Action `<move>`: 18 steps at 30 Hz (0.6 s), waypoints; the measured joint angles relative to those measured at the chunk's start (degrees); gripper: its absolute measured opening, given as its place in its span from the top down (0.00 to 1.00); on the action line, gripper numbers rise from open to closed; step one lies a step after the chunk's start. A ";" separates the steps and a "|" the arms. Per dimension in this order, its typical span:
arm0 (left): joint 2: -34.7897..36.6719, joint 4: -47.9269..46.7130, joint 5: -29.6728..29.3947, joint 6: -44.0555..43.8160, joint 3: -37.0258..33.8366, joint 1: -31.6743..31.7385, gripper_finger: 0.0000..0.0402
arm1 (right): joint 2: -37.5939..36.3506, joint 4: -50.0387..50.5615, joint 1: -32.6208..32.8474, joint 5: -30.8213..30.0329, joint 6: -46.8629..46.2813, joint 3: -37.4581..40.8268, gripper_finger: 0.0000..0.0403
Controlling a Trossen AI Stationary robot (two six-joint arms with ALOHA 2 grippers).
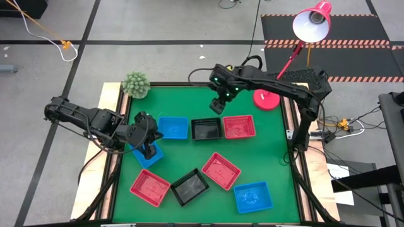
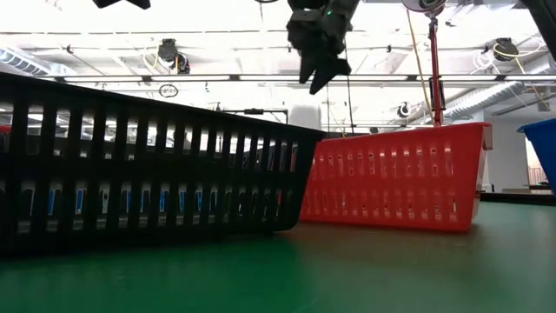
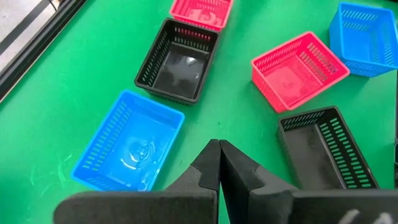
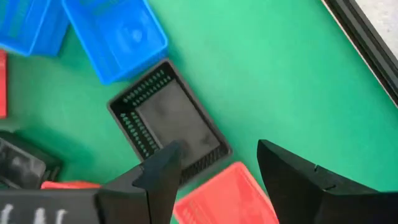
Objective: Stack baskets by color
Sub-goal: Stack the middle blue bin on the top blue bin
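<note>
Left gripper [image 1: 150, 150] raised, fingers pressed together, right gripper [image 1: 218, 104] raised, fingers parted, both arms reaching inward

Robotics lab or workshop: green table [image 1: 271, 135] on grey tiled floor [image 1: 158, 57], hazard-striped mat [image 1: 353, 43], loose cables [image 1: 44, 28], exposed ceiling ducts [image 2: 512, 91].

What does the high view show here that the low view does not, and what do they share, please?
Only the high view shows the whole left gripper, shut, over a blue basket at the table's left, the baskets' full layout, and a small green plant. Only the low view shows the ceiling beyond and the slotted side walls of a black basket and a red basket edge-on. Both show the right gripper, open and empty, above the mat.
</note>
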State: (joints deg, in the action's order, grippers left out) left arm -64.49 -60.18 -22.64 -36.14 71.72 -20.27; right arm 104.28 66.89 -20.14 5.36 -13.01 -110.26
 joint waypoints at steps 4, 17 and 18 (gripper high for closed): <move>0.00 -0.02 0.00 -0.68 0.00 0.00 0.99 | -0.80 1.13 1.16 -1.01 -0.08 0.65 0.49; 0.00 -0.14 -0.01 -1.92 0.00 0.00 0.99 | -12.93 -18.23 2.48 4.99 -8.87 29.73 0.69; 0.00 -0.17 0.00 -1.59 0.00 0.00 0.99 | -13.57 -19.70 2.12 5.79 -9.69 31.80 0.71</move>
State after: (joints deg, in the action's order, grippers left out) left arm -64.49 -60.36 -22.63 -37.72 71.72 -20.27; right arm 90.71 47.18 -18.02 11.14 -22.69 -78.46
